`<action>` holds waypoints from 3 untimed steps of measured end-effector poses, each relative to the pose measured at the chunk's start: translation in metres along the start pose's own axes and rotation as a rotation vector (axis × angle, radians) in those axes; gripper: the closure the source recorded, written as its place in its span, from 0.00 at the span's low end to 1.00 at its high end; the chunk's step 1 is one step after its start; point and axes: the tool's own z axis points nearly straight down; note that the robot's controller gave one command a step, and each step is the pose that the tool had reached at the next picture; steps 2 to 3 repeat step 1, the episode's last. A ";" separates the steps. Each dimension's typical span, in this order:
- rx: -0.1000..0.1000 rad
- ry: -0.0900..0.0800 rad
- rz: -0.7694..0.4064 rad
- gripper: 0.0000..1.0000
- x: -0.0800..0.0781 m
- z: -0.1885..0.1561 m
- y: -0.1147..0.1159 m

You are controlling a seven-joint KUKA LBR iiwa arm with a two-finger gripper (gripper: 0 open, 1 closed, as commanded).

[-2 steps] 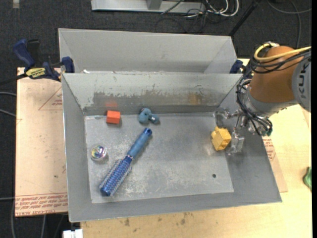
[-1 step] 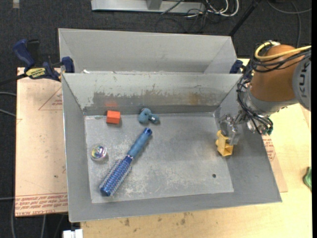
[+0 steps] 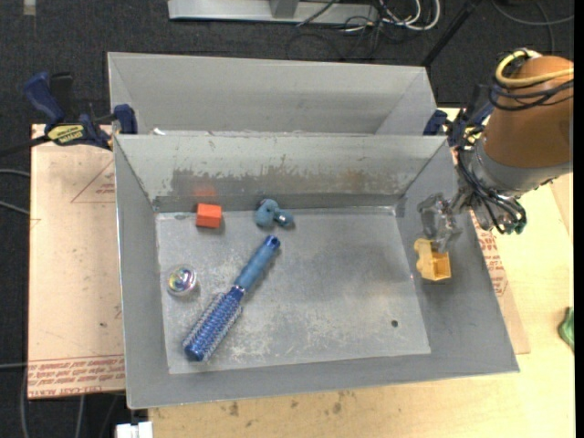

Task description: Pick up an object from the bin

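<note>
Gripper at 3 o'clock of the grey metal bin, gripping a small yellow plastic block.
Jaws are nearly closed on the block's top; a blue bristled plastic hairbrush lies at 8 o'clock.

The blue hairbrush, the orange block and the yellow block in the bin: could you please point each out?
blue hairbrush [image 3: 238,289], camera view, where handle meets bristled head.
orange block [image 3: 210,215], camera view, middle of its top face.
yellow block [image 3: 434,264], camera view, middle of its body.
</note>
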 end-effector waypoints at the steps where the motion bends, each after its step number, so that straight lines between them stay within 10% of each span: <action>1: 0.001 -0.001 -0.018 1.00 0.035 -0.097 0.005; 3: 0.001 -0.001 -0.018 1.00 0.035 -0.097 0.005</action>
